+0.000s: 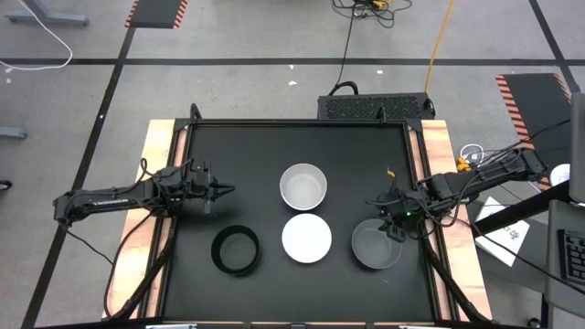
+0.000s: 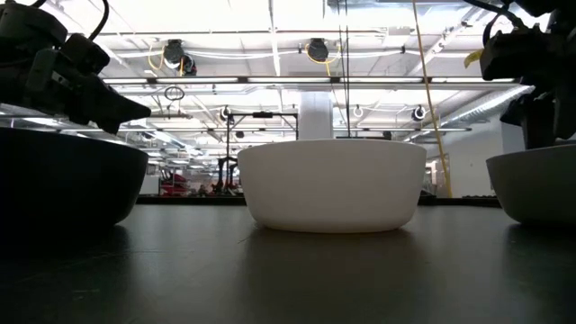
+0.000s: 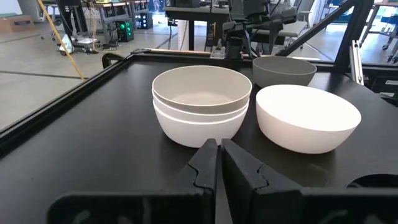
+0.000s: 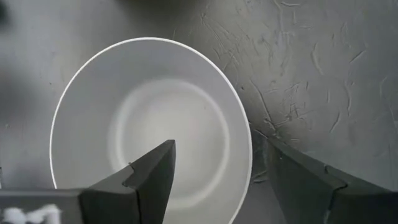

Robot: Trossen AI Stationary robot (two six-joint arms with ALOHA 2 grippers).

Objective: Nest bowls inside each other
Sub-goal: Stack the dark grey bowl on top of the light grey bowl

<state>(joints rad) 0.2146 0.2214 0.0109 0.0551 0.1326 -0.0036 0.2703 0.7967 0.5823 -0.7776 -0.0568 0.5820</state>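
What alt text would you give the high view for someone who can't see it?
Seen from above, the right gripper sits open over the rim of a grey bowl on a black table. Beside it sit a white bowl, a white stack and a black bowl; the left gripper is shut, apart.

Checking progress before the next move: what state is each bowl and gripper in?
White bowl stack: upright, already nested.
Single white bowl: upright, alone.
Grey bowl: upright, rim between the right gripper's fingers.
Black bowl: upright, alone.
Left gripper: shut, empty.
Right gripper: open, straddling the grey bowl's rim.
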